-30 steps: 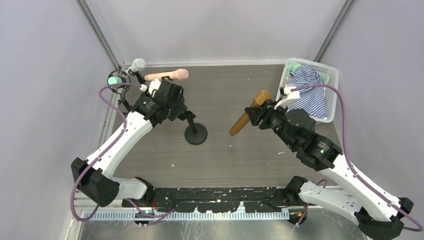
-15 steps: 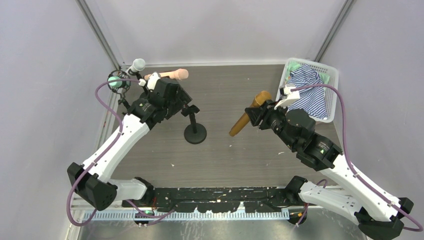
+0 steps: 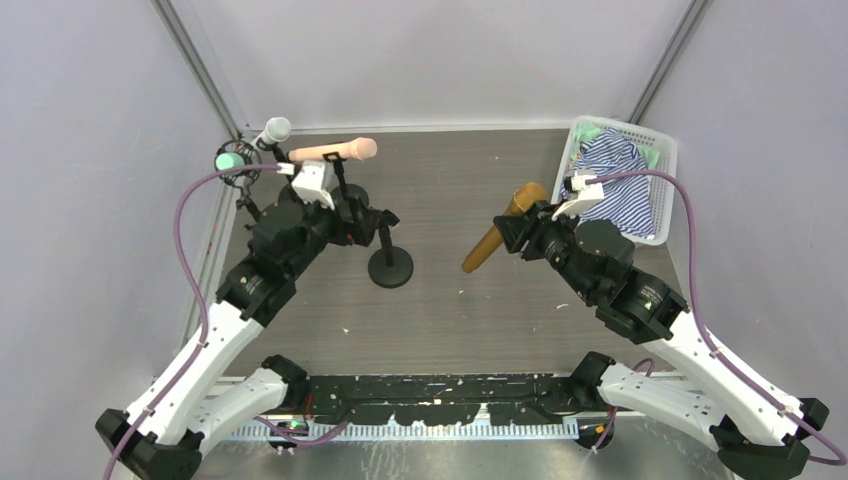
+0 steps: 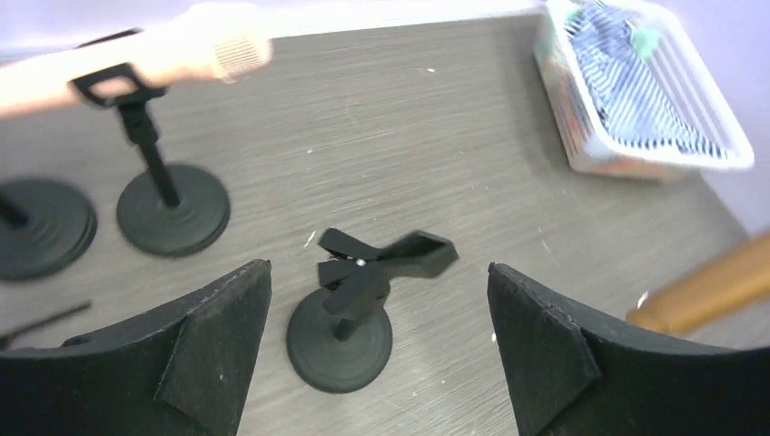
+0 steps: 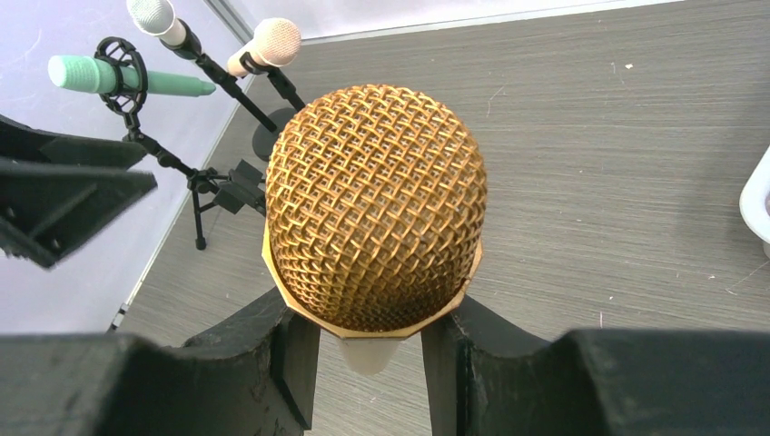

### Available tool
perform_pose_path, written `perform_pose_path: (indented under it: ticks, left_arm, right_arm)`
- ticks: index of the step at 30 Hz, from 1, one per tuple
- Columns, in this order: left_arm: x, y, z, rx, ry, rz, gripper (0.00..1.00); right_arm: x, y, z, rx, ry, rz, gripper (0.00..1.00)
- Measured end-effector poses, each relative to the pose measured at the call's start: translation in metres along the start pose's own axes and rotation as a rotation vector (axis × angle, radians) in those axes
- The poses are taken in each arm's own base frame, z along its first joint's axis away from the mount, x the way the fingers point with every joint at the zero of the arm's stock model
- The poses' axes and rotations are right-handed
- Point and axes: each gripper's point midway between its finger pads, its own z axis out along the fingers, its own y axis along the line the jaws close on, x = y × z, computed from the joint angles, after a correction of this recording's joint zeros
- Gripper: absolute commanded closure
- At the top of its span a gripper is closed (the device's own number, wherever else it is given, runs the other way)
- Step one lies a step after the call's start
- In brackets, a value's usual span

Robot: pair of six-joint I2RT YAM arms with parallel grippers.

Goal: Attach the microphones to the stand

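Now my left gripper is hanging wide open, empty, above the stand, while my right gripper is clamping the golden-brown microphone.

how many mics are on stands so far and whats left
Three look mounted at the far left: the mint green microphone, the white microphone and the peach-pink microphone. In hand: the right gripper is shut on the golden microphone. Left: clipping it into the empty stand by the open left gripper.
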Motion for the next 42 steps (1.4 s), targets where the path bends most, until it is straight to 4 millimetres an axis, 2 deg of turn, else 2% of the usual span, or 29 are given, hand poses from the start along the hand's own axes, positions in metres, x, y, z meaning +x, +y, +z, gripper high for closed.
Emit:
perform_pose_path:
  ticks: [5, 9, 17, 22, 27, 32, 42]
  left_arm:
    - [0.022, -0.024, 0.0, 0.245, -0.021, 0.298, 0.16]
    - [0.036, -0.041, 0.005, 0.41, -0.009, 0.521, 0.15]
    - [0.06, -0.049, 0.023, 0.586, 0.049, 0.755, 0.19]
    - [0.051, -0.044, 0.031, 0.641, 0.081, 0.811, 0.19]
    - [0.045, -0.04, 0.029, 0.678, 0.074, 0.824, 0.2]
    - [0.048, -0.037, 0.031, 0.746, 0.13, 0.796, 0.23]
    - [0.069, -0.032, 0.039, 0.817, 0.259, 0.772, 0.32]
  right_arm:
    - [0.0, 0.0, 0.0, -0.001, 0.0, 0.001, 0.99]
    - [0.001, 0.0, -0.001, 0.0, 0.005, 0.0, 0.99]
    - [0.005, -0.004, -0.005, 0.009, 0.023, -0.005, 0.99]
    - [0.004, -0.006, -0.009, 0.01, 0.02, -0.004, 0.99]
    - [0.005, -0.006, -0.009, 0.01, 0.022, -0.004, 0.99]
    - [0.005, -0.006, -0.009, 0.01, 0.023, -0.005, 0.99]
    - [0.007, -0.006, -0.007, 0.012, 0.029, -0.007, 0.99]
